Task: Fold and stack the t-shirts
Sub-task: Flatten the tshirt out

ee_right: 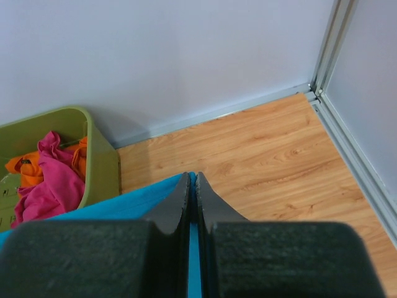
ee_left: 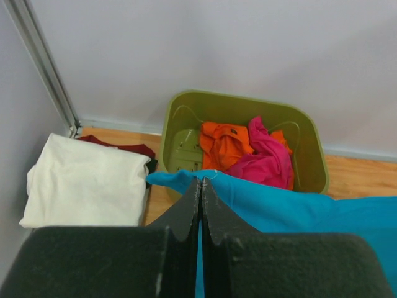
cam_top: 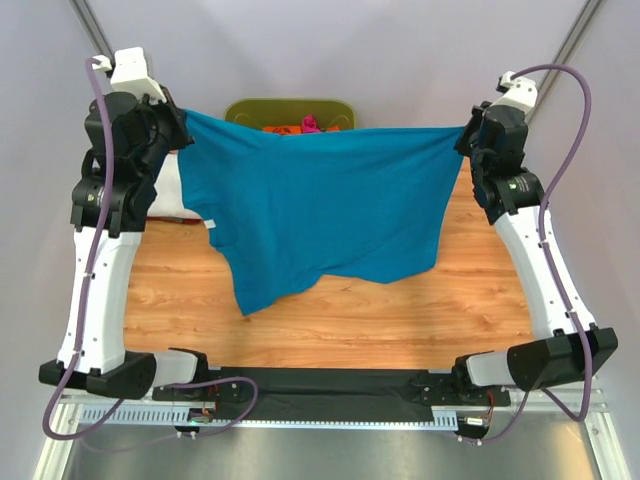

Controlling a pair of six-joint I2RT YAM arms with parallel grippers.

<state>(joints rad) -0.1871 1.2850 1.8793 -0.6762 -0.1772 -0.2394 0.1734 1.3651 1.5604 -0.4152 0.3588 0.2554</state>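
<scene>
A teal-blue t-shirt [cam_top: 320, 205] hangs stretched in the air between my two grippers, above the wooden table. My left gripper [cam_top: 180, 125] is shut on its left top corner; in the left wrist view the cloth [ee_left: 298, 208] runs between the closed fingertips [ee_left: 192, 192]. My right gripper [cam_top: 468, 135] is shut on the right top corner [ee_right: 124, 202]. A folded white t-shirt [ee_left: 87, 180] lies at the table's back left, on a dark red one [ee_left: 127, 148]. Pink [ee_left: 270, 158] and orange [ee_left: 223, 143] t-shirts lie crumpled in the tub.
An olive-green plastic tub [ee_left: 304, 133] stands at the back centre against the wall, and also shows in the top view [cam_top: 290, 108]. Metal frame posts stand at both back corners [ee_right: 325, 49]. Bare wooden table [cam_top: 400, 320] lies under the hanging shirt.
</scene>
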